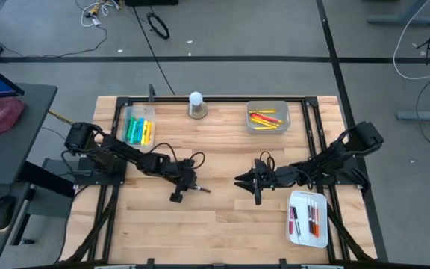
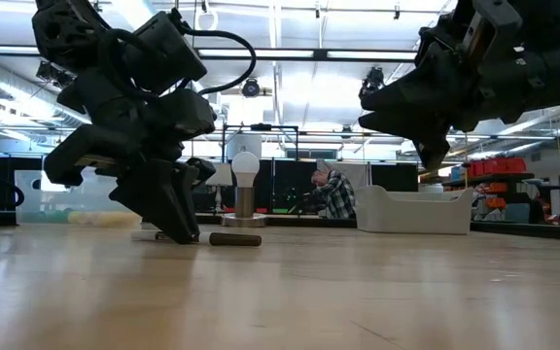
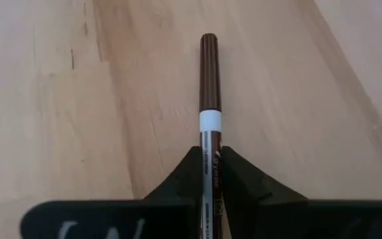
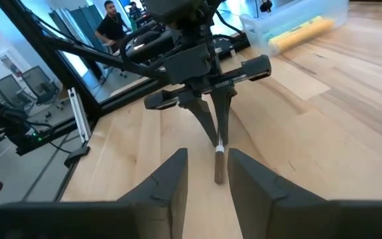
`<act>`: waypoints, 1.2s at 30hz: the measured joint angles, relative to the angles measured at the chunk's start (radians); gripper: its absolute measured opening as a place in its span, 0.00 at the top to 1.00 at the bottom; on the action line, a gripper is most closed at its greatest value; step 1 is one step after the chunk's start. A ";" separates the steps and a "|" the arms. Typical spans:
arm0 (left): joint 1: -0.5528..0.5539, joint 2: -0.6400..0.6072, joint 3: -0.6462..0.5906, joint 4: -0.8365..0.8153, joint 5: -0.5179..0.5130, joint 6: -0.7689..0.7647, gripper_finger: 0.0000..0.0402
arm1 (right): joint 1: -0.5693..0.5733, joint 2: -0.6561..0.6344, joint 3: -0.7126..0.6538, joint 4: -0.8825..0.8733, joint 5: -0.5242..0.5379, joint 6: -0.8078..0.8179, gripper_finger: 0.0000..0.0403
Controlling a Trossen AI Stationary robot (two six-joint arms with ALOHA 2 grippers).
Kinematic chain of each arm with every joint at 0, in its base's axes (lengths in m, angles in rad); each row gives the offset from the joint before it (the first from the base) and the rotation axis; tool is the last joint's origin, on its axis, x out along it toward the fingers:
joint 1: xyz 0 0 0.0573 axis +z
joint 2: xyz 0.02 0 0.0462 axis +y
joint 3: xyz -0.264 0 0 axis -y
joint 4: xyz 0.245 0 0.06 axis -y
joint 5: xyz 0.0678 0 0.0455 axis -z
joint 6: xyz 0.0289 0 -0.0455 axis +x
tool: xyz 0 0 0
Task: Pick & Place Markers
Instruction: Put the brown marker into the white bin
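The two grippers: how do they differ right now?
The left gripper is down at the table, its fingers closed on a dark brown marker lying on the wood; the right gripper holds nothing, and its fingers stand apart. In the low view the left gripper reaches the tabletop, while the right gripper hangs well above it. Both are dark, two-fingered, and face each other mid-table.

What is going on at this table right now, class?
The left gripper is down on the wooden table, its fingers shut on a dark brown marker that still lies flat on the wood. The right gripper hangs above the table nearby, empty, with its fingers apart. Other markers already lie sorted in three trays: yellow and green ones at the back left, red and yellow ones at the back right, and several in a white tray near the front right.
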 joint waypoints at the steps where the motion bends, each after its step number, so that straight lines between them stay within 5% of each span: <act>1: 0.000 0.000 -0.002 0.009 0.000 -0.019 0.91 | 0.000 0.000 0.000 0.000 0.000 -0.003 0.73; 15: -0.058 0.014 -0.009 0.601 -0.121 -0.065 0.91 | 0.022 0.000 0.001 -0.111 -0.003 -0.017 0.73; 22: -0.086 0.012 -0.007 0.906 -0.132 -0.065 0.91 | 0.021 0.004 0.001 0.008 0.000 -0.140 0.59; 28: -0.110 0.011 -0.006 0.965 -0.222 -0.065 0.90 | 0.045 0.004 0.069 0.108 0.077 -0.343 0.50; 36: -0.112 0.009 -0.006 0.966 -0.248 -0.066 0.89 | 0.063 0.004 0.220 0.006 0.118 -0.504 0.54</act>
